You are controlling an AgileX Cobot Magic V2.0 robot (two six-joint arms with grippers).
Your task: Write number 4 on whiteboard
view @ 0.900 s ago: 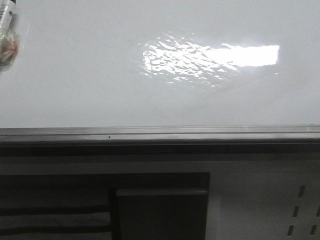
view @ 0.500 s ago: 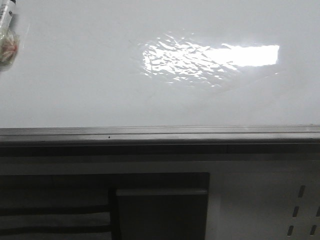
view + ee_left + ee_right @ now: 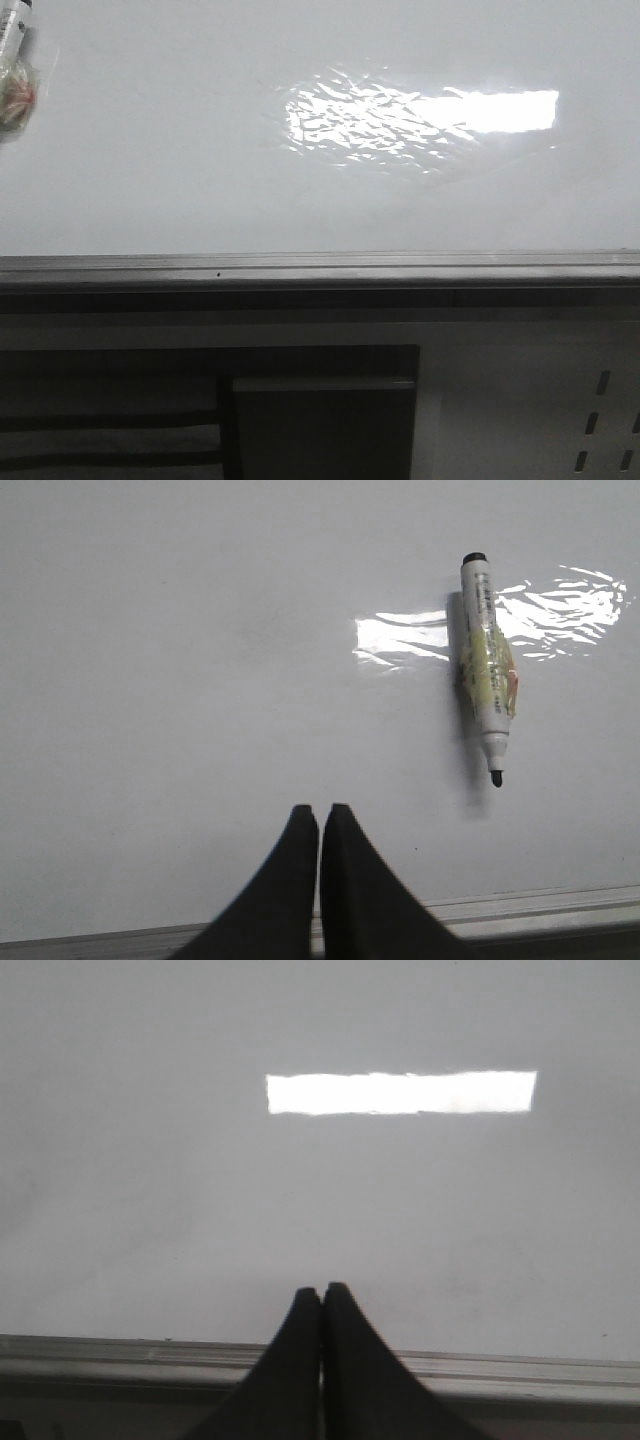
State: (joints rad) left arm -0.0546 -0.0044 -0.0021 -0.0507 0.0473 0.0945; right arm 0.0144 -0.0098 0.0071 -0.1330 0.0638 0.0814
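- Glossy white, the whiteboard (image 3: 150, 150) fills the upper half of your front view, bare of any stroke.
- Your marker (image 3: 485, 665) lies uncapped at upper right in the left wrist view.
- Left gripper (image 3: 319, 820) and right gripper (image 3: 320, 1300) each show fingers pressed together, holding nothing.

In the front view the marker (image 3: 14, 62) is cut off by the upper left edge of the frame, only a blurred slice of its white barrel and label showing. The whiteboard (image 3: 150, 170) runs out past the top and both sides. In the left wrist view the print on the marker (image 3: 484, 665) label is too small to read. The left tool (image 3: 319, 815) and right tool (image 3: 321, 1293) are cut off at the bottom edge of their frames.
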